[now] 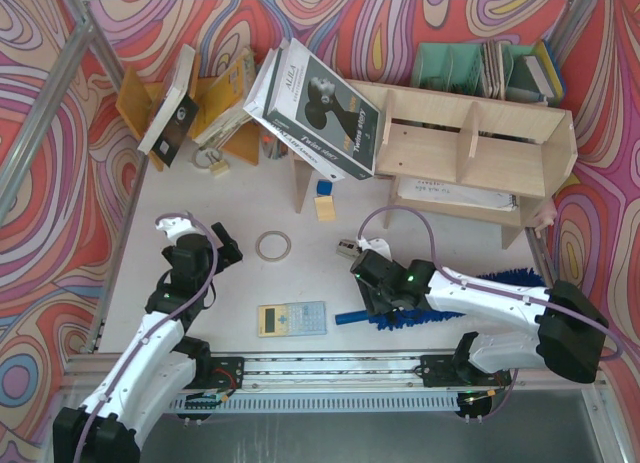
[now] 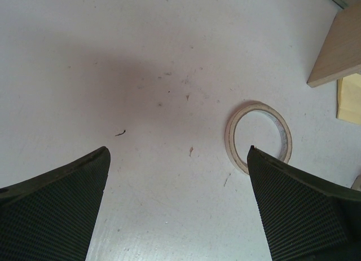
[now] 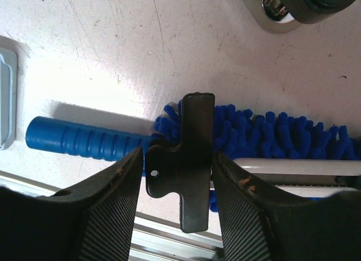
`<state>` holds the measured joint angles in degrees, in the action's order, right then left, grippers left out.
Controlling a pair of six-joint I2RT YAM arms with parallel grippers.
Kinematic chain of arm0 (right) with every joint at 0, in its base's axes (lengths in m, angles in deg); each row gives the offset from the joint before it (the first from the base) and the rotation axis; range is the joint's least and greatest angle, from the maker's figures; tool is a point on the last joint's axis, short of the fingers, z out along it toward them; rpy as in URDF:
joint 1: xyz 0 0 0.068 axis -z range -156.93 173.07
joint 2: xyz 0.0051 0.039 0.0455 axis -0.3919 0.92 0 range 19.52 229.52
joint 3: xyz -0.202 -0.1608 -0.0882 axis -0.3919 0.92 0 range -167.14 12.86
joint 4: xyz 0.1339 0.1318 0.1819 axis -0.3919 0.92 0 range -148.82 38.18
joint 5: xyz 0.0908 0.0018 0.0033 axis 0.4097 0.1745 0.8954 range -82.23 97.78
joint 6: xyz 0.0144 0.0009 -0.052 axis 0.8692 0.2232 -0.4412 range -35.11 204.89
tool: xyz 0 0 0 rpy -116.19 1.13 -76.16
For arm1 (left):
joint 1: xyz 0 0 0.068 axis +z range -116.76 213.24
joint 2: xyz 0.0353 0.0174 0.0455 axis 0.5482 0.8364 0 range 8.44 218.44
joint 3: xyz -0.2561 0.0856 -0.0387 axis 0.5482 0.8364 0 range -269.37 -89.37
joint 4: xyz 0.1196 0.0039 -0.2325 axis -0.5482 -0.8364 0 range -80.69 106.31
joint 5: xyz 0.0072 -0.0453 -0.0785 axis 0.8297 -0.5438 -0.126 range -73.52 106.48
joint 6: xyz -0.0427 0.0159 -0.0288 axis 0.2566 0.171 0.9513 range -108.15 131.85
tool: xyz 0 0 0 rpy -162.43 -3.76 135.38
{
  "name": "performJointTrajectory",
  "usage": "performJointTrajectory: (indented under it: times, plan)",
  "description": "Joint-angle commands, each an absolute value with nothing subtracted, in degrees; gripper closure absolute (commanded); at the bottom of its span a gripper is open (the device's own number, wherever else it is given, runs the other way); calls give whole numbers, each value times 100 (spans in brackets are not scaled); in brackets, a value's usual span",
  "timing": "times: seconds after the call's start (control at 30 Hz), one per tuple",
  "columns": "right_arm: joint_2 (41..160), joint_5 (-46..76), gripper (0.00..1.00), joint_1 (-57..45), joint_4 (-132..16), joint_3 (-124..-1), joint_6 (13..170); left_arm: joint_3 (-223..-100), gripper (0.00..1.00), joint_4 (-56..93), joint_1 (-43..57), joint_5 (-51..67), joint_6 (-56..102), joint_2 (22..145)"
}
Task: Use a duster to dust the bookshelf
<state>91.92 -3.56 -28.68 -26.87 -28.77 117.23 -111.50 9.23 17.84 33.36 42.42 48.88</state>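
The blue fluffy duster [image 1: 410, 316] lies flat near the table's front edge, its ribbed handle [image 3: 84, 140] pointing left. A flat black tab [image 3: 189, 131] stands up from its neck. My right gripper [image 1: 378, 295] sits low over that spot, and in the right wrist view the right gripper [image 3: 176, 154] is shut on the tab, a pad against each side. The pale plywood bookshelf [image 1: 470, 148] stands at the back right, a large book [image 1: 320, 108] leaning on its left end. My left gripper [image 1: 215, 248] hovers open over bare table, with nothing in the left gripper [image 2: 177, 151].
A tape ring [image 1: 273, 245] lies just right of the left gripper. A calculator [image 1: 292, 318] sits left of the duster handle. Small blue and yellow blocks [image 1: 324, 198] lie by the shelf leg [image 2: 338, 47]. An orange book rack [image 1: 150, 103] and a green organiser [image 1: 450, 68] stand at the back.
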Motion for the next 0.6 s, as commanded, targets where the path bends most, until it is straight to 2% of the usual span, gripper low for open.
performJointTrajectory:
  times: [0.0,0.3,0.47,0.57]
  plan:
    - [9249,-480,49,-2901,-2761,-3122,11673,-11076,1,1085,1769,3421,4180,4934]
    - [9286,-435,50,-2903,-2727,-3124,11686,-11090,2,1071,1769,3463,4182,4950]
    - [9255,-401,43,-2898,-2739,-3012,11704,-11090,2,1076,1769,3467,4182,4963]
    - [9303,-340,41,-2905,-2788,-2988,11705,-11091,2,1075,1769,3462,4182,4974]
